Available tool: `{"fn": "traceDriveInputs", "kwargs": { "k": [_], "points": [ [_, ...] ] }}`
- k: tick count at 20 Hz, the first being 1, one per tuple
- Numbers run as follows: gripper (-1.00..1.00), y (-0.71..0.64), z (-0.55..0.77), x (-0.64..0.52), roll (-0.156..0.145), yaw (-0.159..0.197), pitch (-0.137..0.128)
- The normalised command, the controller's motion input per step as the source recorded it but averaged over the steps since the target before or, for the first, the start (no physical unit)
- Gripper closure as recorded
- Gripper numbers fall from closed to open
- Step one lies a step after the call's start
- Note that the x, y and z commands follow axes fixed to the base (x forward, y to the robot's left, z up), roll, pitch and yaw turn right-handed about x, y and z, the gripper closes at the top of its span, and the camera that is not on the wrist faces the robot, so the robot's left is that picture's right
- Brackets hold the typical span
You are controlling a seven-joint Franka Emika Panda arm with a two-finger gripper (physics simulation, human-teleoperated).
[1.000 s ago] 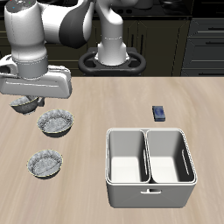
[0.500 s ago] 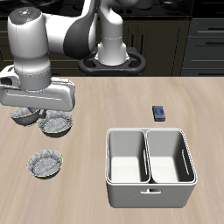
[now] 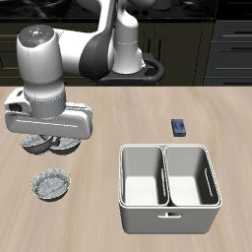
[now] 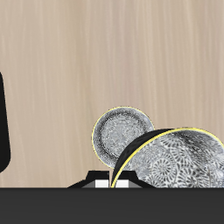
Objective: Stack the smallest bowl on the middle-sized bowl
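Observation:
My gripper [image 3: 47, 140] is shut on the rim of the smallest bowl [image 3: 35, 146], a tiny grey speckled bowl with a crinkled rim, and holds it well above the table. In the wrist view the held bowl [image 4: 175, 164] looms close beside the gripper [image 4: 112, 180]. The largest bowl [image 3: 68, 146] sits on the table right beside it, partly hidden by the gripper's body. The middle-sized bowl also shows in the wrist view [image 4: 121, 131], below the gripper. The held bowl overlaps its edge there.
The middle-sized bowl, a look-alike grey bowl [image 3: 49, 183], sits nearer the table's front edge. A white two-compartment bin [image 3: 167, 202] stands toward the front. A small blue block [image 3: 178, 126] lies behind the bin. The robot's base [image 3: 126, 61] is at the back.
My gripper has carried the smallest bowl toward the table's front edge and sideways, over beside the largest bowl. The other bowls and the bin have not moved.

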Motion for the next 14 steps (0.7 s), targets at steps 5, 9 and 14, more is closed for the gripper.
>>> {"fn": "traceDriveInputs", "kwargs": {
  "k": [5, 9, 14],
  "points": [
    [1.00, 0.11, -0.29, 0.13, -0.009, 0.014, 0.027],
    [1.00, 0.16, -0.37, 0.12, 0.004, -0.004, 0.040],
    [1.00, 0.11, -0.42, 0.13, -0.001, -0.005, 0.043]
  ]
}}
